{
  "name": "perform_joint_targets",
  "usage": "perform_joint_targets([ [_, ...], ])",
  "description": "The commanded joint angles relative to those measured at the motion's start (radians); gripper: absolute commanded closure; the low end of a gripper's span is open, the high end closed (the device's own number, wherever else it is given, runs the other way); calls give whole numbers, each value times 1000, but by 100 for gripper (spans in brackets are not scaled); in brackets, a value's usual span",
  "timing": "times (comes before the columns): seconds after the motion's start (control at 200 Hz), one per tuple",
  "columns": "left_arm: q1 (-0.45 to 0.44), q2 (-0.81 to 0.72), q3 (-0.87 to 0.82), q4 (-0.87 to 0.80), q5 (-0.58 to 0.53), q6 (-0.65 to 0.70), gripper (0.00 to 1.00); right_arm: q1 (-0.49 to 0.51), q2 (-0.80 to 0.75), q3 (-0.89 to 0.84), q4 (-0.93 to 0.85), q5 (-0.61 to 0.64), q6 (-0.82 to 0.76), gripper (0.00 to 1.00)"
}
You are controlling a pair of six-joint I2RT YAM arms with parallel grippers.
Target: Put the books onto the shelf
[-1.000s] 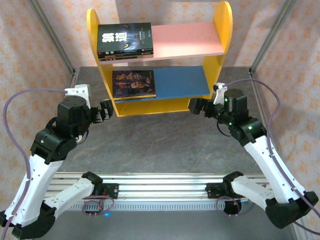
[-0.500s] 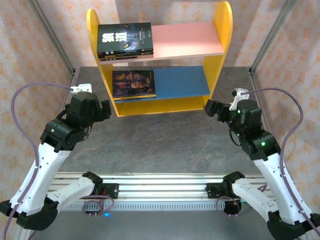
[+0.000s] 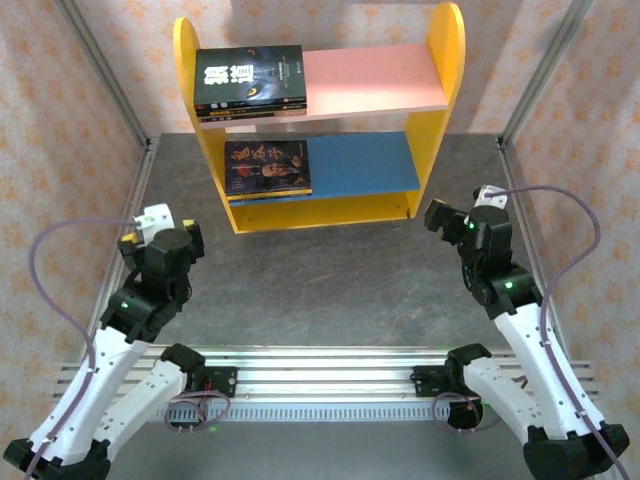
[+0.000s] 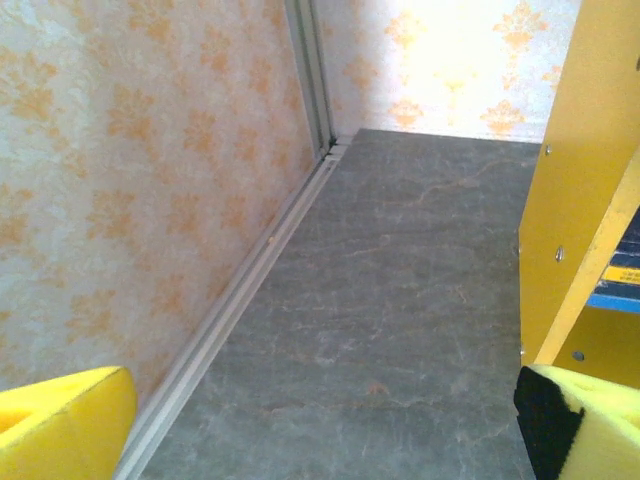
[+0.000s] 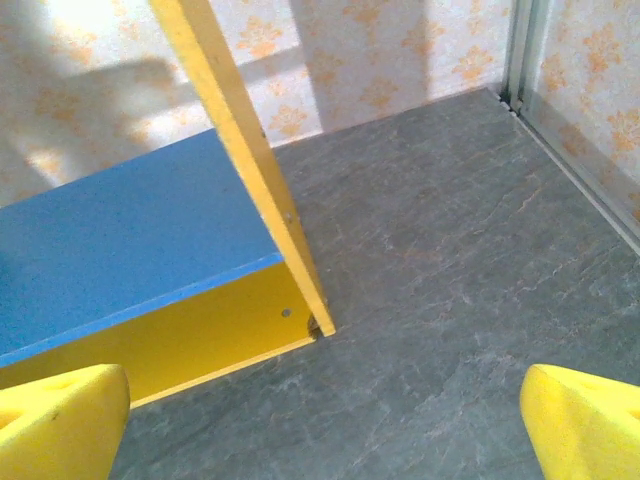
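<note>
At lower left of the top view, the left gripper [image 3: 188, 242] stands with jaws spread, empty. At centre right, the right gripper [image 3: 436, 216] is likewise spread and empty, near the shelf [image 3: 320, 212]. At upper centre, the books lie apart from both grippers: upper stack [image 3: 250, 80] on the pink board [image 3: 375, 80], lower stack [image 3: 267, 166] on the blue board [image 3: 360, 160].

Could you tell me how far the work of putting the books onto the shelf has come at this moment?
Done: one stack of books lies on the pink upper board of the shelf, and a second stack lies on the blue lower board. In hand: nothing; the left gripper and right gripper are open and empty. Left: apparently nothing, as every book in view is already shelved.
</note>
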Motion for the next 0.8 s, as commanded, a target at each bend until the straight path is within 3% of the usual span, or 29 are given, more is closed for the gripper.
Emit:
perform_joint_targets([
  [0.0, 20, -118, -186, 359, 29, 147, 0, -19, -23, -103, 218, 52, -14, 0],
  [0.06, 23, -220, -339, 553, 100, 215, 0, -47, -12, -126, 237, 32, -5, 0],
  [0.12, 29, -299, -464, 709, 49, 195, 0, -81, 8, -138, 243, 9, 9, 0],
  [0.245, 47, -295, -520, 734, 37, 196, 0, -140, 39, -203, 320, -38, 6, 0],
  [0.491, 104, 68, -574, 1059, 87, 208, 0, -199, 85, -355, 547, -55, -29, 0],
  [0.796, 291, 489, -531, 1342, 373, 168, 0, -283, 290, -388, 721, -104, -21, 0],
])
